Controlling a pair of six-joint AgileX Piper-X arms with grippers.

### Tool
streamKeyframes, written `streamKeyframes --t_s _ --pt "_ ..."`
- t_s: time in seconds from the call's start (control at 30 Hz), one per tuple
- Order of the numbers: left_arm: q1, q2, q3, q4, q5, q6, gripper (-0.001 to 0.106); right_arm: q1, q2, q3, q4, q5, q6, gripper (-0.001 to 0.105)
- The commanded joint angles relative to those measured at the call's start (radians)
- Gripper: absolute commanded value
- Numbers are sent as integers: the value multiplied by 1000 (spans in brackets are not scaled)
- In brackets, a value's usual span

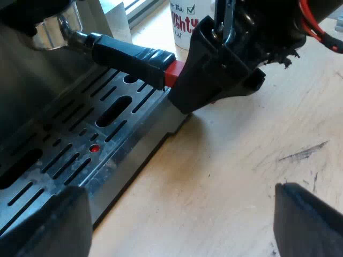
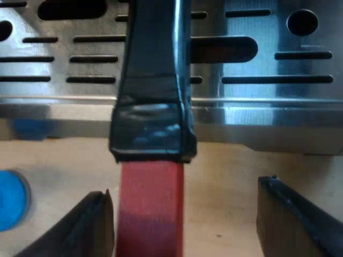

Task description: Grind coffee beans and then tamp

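Right wrist view: the right pincer (image 2: 185, 217) is shown open about the red end (image 2: 151, 209) of the holder (image 2: 155, 75), one finger (image 2: 91, 227) almost touching it, the other apart; the drip tray (image 2: 268, 53) lies beyond. The pincer is judged best closed only once the red end is centred, so that the holder is not skewed. Left wrist view: the left pincer (image 1: 177, 233) is open and empty above the table (image 1: 236, 171), beside the tray. A blue tamper (image 2: 10, 201) on the table is supplied by the former view; the holder's metal bowl (image 1: 51, 29) at the front of the espresso machine (image 1: 27, 85), and a mug (image 1: 187, 21) farther off, by the latter.
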Motion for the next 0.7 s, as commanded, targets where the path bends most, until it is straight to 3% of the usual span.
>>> streamKeyframes --t_s 0.03,0.7 --pt "-5 -1 -1 -11 -3 -10 71 -8 -4 -2 -39 -9 -4 59" --pt "-5 -1 -1 -11 -3 -10 71 -9 74 -2 -112 -34 -6 59"
